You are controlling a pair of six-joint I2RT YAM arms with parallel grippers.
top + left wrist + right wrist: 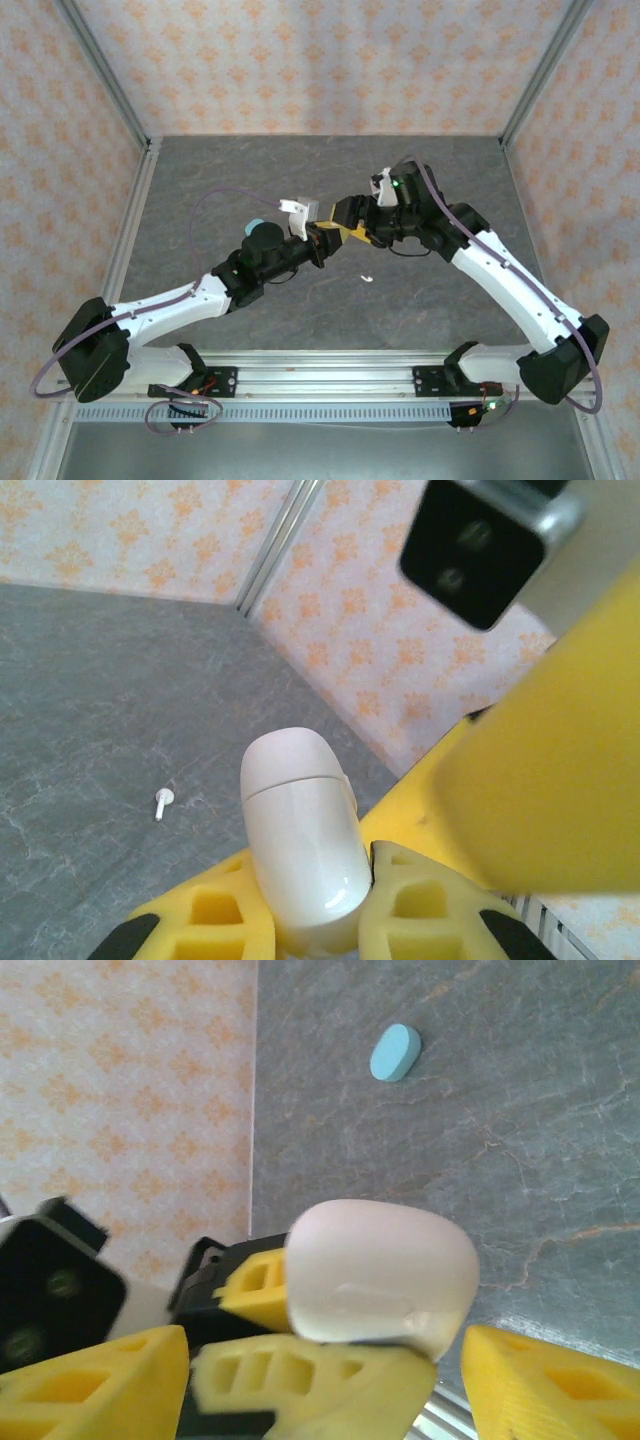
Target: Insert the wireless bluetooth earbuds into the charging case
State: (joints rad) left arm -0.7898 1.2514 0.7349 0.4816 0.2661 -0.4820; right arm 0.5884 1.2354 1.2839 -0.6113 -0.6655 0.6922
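White earbud (pixel 162 802) with a short stem is lying loose on the grey surface (pixel 90 680), well apart from both tools. It's showing too small for any more detail. Left tool (pixel 315 875) is clamping the white case (pixel 300 820), with a finger pressing on each side. The case lid is sitting closed with its seam showing, so the contents are hidden. Right tool (pixel 330 1360) is standing wide open around the same case, and contact is hard to make out. Teal case (pixel 395 1052) is lying closed on the surface, partly hidden behind the left arm (pixel 170 300) in the top view.
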